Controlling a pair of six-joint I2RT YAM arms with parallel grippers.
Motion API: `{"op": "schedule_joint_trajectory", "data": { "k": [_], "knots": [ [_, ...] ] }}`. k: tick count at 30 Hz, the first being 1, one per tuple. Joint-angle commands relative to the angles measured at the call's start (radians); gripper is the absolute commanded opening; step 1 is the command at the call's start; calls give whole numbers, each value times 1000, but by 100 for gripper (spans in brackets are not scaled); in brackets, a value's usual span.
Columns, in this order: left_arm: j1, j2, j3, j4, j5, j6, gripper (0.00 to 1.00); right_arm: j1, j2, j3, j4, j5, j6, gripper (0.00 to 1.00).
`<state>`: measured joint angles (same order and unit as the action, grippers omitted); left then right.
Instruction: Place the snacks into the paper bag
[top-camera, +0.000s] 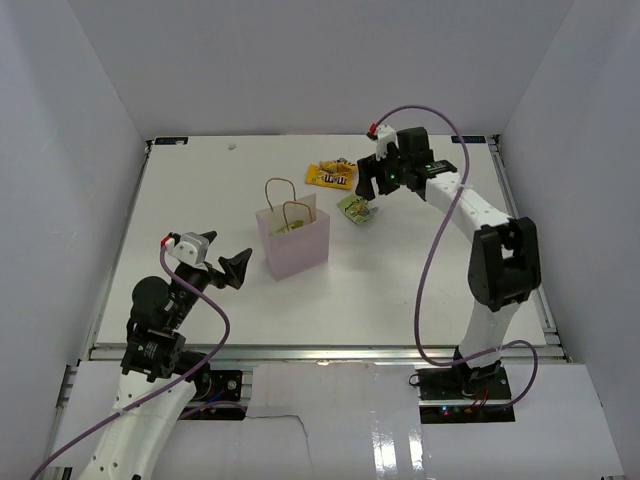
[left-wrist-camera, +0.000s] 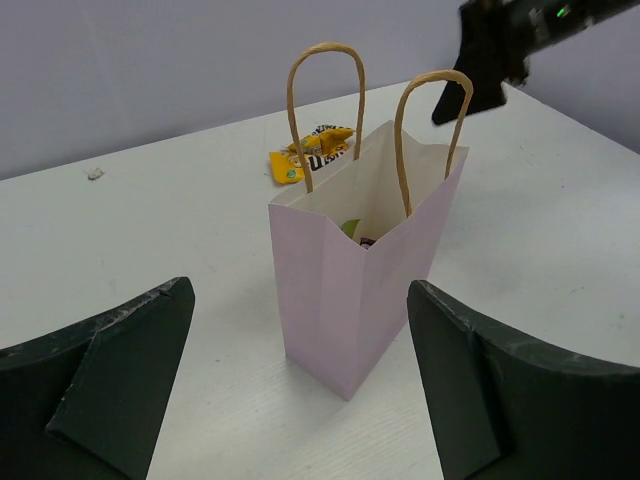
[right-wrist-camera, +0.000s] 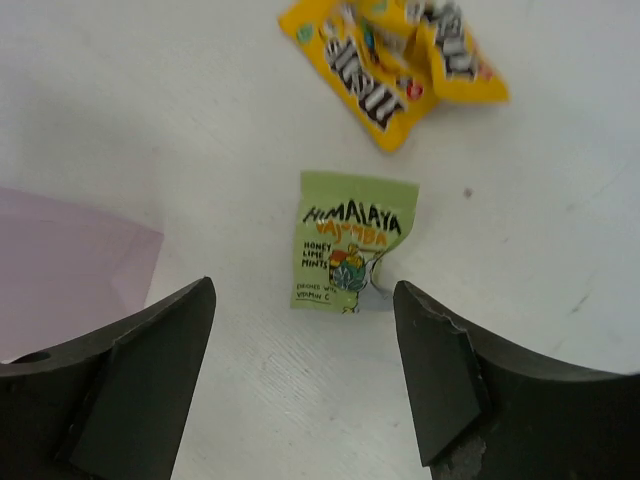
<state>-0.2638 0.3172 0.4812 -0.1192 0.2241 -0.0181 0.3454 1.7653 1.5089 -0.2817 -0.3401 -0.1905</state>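
Observation:
The pale pink paper bag (top-camera: 293, 240) stands upright mid-table, its handles up. In the left wrist view the bag (left-wrist-camera: 360, 290) shows a lime-green packet (left-wrist-camera: 350, 228) and a dark purple one (left-wrist-camera: 367, 241) inside. A lime-green packet (top-camera: 357, 209) lies flat on the table right of the bag. Yellow packets (top-camera: 331, 176) lie behind it. My right gripper (top-camera: 373, 190) is open and empty above the lime-green packet (right-wrist-camera: 347, 253), jaws to either side (right-wrist-camera: 302, 290). My left gripper (top-camera: 235, 270) is open and empty, facing the bag from the near left (left-wrist-camera: 300, 290).
White walls enclose the table on three sides. A metal rail (top-camera: 320, 352) runs along the near edge. Purple cables (top-camera: 430, 250) loop off both arms. The yellow packets (right-wrist-camera: 400, 55) lie just beyond the green one. The bag's corner (right-wrist-camera: 70, 260) sits left of my right fingers.

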Motion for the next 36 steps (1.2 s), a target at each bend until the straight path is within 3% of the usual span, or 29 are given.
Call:
{"op": "schedule_joint_trajectory", "data": {
  "k": [1,6,10,20,25,36],
  "knots": [
    [-2,3,-4,13,6,6,98,9,139,20,-13,73,250,78],
    [0,16,-6,18,4,7,98,9,256,94,35,112,39,81],
    [0,29,-4,21,11,10,98,6,350,192,-26,67,-62,82],
    [1,31,-7,24,18,12,98,12,411,200,-17,128,-162,82],
    [1,33,-7,24,20,12,98,10,430,217,-46,84,-230,82],
    [1,37,-7,24,15,12,98,7,467,189,-83,61,-276,61]
  ]
}}
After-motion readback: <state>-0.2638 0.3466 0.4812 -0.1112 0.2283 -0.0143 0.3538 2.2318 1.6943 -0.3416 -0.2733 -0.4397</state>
